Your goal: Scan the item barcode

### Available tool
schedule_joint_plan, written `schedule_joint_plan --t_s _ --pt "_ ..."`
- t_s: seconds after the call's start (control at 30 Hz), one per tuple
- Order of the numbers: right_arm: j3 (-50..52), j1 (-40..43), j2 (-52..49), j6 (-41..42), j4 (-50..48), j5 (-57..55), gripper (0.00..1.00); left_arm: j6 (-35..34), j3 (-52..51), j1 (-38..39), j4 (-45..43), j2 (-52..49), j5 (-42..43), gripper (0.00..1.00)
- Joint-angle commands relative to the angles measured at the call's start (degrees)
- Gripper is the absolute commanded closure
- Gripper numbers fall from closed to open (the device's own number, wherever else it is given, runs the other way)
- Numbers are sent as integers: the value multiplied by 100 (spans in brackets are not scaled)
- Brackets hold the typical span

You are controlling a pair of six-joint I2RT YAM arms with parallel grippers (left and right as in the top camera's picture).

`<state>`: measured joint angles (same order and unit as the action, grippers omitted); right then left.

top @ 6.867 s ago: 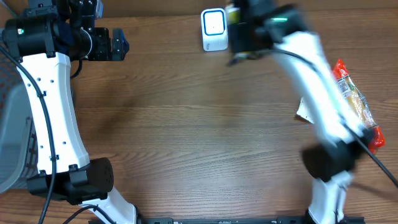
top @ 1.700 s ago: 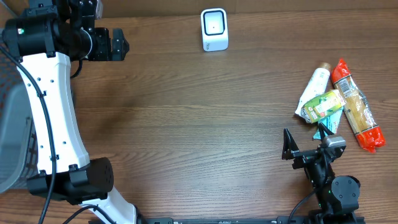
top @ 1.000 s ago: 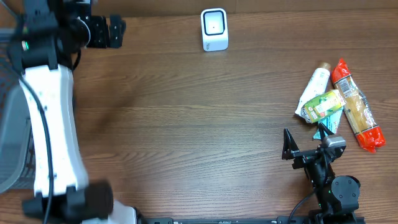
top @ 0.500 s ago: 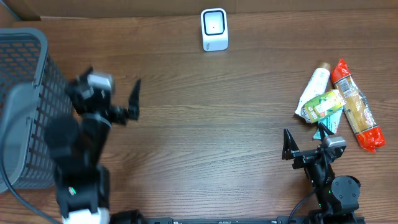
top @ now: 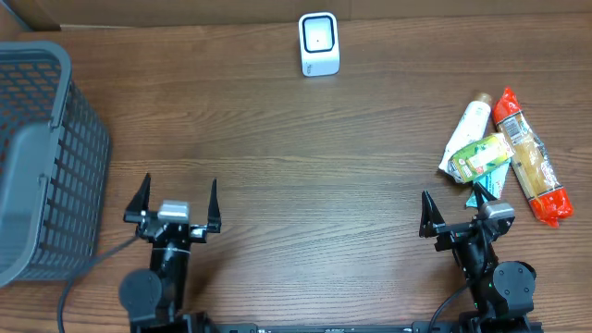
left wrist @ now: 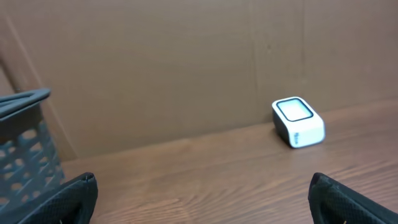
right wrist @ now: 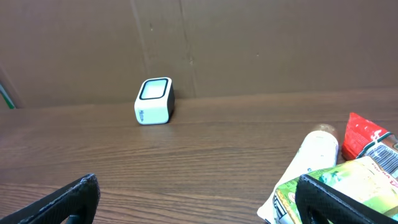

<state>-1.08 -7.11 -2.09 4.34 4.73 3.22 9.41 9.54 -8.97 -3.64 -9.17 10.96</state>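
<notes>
The items lie in a pile at the right: a white tube (top: pixel 468 124), a green packet (top: pixel 480 155) and a red and orange pack (top: pixel 529 159). In the right wrist view the tube (right wrist: pixel 314 152), green packet (right wrist: pixel 357 183) and red pack (right wrist: pixel 367 132) show at the right. The white barcode scanner (top: pixel 319 43) stands at the far middle edge, also seen as the scanner (left wrist: pixel 298 122) and scanner (right wrist: pixel 154 101). My left gripper (top: pixel 178 196) is moving above the table at the front left, open and holding nothing. My right gripper (top: pixel 453 215) rests at the front right, open, just short of the pile.
A grey mesh basket (top: pixel 42 157) stands at the left edge, its corner showing as the basket (left wrist: pixel 25 149) in the left wrist view. A brown cardboard wall (left wrist: pixel 186 62) backs the table. A small teal piece (top: pixel 487 186) lies under the green packet.
My left arm has swung down from high over the far left corner to the front left, uncovering the basket. The right arm has drawn back to the front right and opened its gripper.
</notes>
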Motion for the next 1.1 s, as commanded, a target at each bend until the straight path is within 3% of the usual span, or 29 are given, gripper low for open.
schedule_joint_plan --t_s 0.0,0.2,0.4,0.5,1.07 --pt "63 22 57 35 -24 46 0 -15 -367 37 -79 409 -455 0" --pt "63 22 57 35 -24 46 0 72 -938 44 -90 907 -682 0" --pt "63 22 57 33 -26 46 0 299 -927 81 844 898 -715 0" --pt "63 22 57 35 -24 46 0 -4 -927 94 782 898 -691 0" --pt "63 22 57 35 -24 46 0 0 -927 96 780 896 -695 1"
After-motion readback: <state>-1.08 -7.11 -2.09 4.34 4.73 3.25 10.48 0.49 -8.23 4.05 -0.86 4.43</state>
